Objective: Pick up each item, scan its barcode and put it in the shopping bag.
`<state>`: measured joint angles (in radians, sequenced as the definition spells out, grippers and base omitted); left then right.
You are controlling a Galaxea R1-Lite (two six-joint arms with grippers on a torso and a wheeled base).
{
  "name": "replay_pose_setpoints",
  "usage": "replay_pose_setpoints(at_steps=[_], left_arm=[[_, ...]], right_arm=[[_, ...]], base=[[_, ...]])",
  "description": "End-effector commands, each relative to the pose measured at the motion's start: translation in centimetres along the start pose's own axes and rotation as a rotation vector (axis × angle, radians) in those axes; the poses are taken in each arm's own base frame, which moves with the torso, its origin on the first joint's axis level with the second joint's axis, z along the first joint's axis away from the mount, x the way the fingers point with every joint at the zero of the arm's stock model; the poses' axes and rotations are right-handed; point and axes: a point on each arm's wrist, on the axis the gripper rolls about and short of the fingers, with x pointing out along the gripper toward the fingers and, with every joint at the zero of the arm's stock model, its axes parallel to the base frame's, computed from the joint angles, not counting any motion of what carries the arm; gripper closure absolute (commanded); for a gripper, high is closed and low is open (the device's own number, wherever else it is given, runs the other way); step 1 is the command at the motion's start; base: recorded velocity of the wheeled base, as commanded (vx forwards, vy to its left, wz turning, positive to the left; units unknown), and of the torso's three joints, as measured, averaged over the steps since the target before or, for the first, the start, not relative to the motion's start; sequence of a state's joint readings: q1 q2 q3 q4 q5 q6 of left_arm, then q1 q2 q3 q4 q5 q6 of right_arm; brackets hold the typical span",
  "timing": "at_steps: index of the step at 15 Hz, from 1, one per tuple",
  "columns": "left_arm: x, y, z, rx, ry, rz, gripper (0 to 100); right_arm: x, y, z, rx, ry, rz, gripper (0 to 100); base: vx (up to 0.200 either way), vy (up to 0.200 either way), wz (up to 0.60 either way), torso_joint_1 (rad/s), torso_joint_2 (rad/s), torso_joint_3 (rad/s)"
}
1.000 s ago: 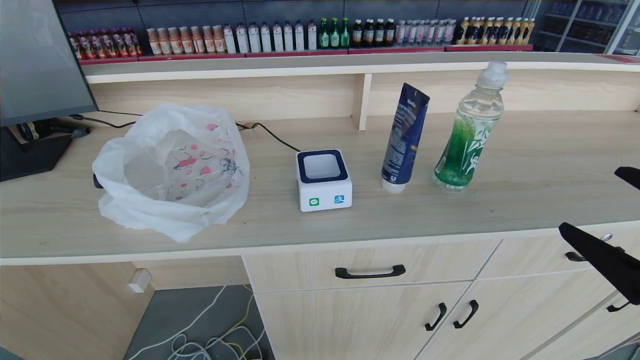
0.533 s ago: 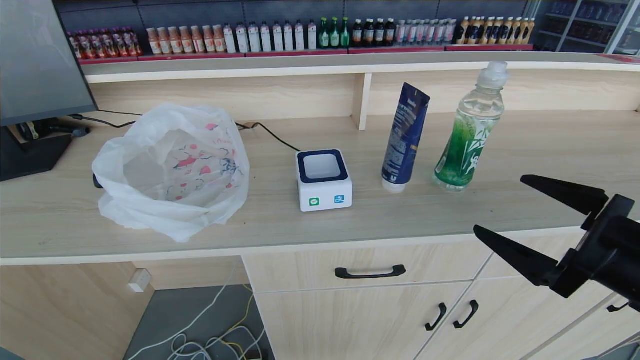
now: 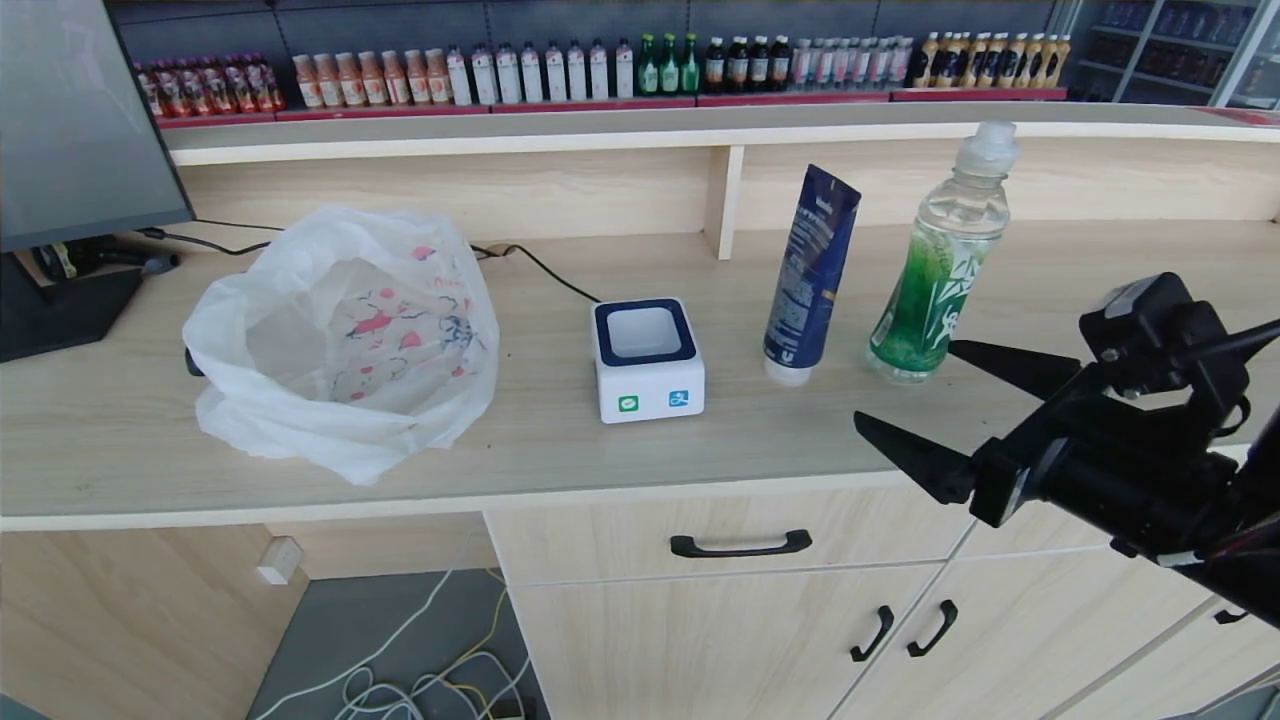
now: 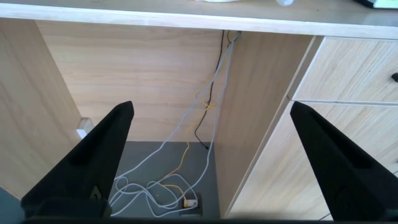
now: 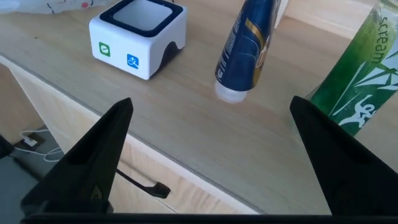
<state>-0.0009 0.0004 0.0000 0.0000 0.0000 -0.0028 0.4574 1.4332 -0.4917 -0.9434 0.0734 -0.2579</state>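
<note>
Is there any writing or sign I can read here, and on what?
Scanner: one green and one blue square sign on its front; no words.
Blue tube: print too small to read.
Green bottle: white characters on the label, and the word "scream".
Shopping bag: red and dark pictures, no readable words.
Shelf bottles: labels too far off to read.

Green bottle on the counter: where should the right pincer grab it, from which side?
Grip the green bottle around its labelled body, below the tapering shoulder, coming from the front-right, where the open right pincer hovers. It stands upright and round, so a level side grasp should fit. The blue tube stands close on its left; keep that finger clear.
</note>
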Motion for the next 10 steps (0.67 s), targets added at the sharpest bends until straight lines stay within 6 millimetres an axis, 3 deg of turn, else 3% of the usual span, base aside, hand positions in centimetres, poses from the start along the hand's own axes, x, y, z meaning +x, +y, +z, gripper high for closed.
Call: replay_pose_setpoints(at_steps=[1, 5, 10], left_arm=[[0.0, 0.0, 0.0, 0.000, 0.000, 0.001, 0], [0.0, 0.0, 0.0, 0.000, 0.000, -0.001, 0], [0.0, 0.0, 0.0, 0.000, 0.000, 0.001, 0]], right_arm=[[1.8, 1.0, -0.2, 0.027, 0.020, 0.016, 0], [2.5, 0.8, 0.1, 0.054, 0.020, -0.044, 0], [6.1, 0.5, 0.4, 0.120, -0.091, -0.134, 0]], base=[[0.000, 0.000, 0.00, 0.000, 0.00, 0.000], [0.000, 0.000, 0.00, 0.000, 0.00, 0.000], [0.000, 0.000, 0.00, 0.000, 0.00, 0.000]])
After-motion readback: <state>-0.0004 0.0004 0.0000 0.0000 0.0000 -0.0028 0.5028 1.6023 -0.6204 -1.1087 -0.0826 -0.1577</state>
